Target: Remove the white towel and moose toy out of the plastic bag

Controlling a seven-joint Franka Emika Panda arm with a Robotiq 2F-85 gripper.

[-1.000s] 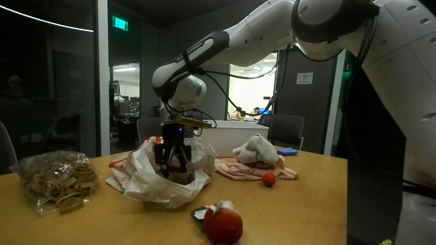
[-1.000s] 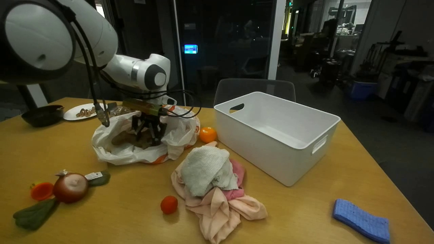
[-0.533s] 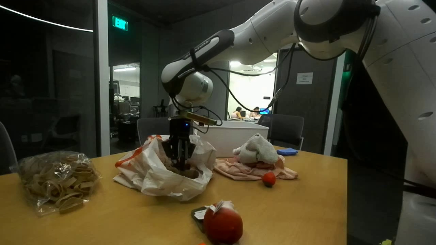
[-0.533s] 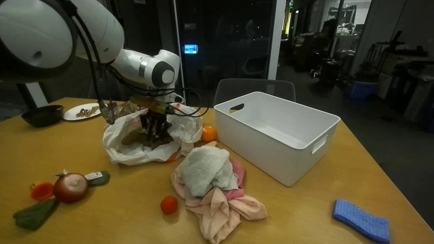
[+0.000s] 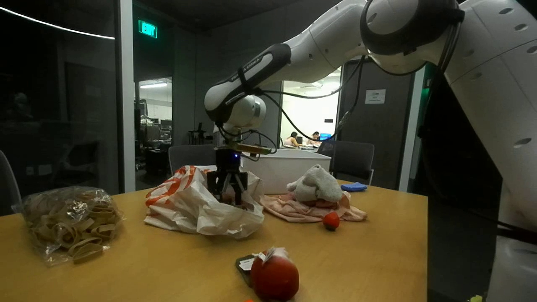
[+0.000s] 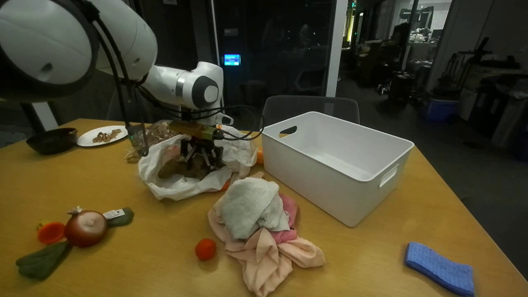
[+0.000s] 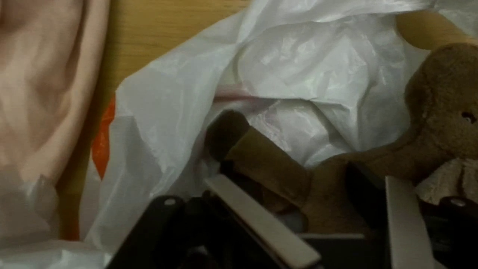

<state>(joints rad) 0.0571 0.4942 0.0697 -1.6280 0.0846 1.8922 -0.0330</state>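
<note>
Arm [image 5: 327, 46] comes from the right in an exterior view and bends downward, so that its gripper [image 5: 229, 198] points down into one white plastic bag [image 5: 197, 214]. The fingers [image 7: 261, 220] are spread — one brown moose toy [image 7: 330, 183] lies in this bag, partly between them; whether they touch it, I cannot tell. One white towel [image 6: 251, 208] is outside, upon one peach cloth [image 6: 264, 258]. In an exterior view, the tabletop [image 6: 359, 264] carries also one white bin [image 6: 305, 177] at far right, one blue sponge [image 6: 439, 268] at near right — and one onion [image 6: 86, 229] at near left.
</note>
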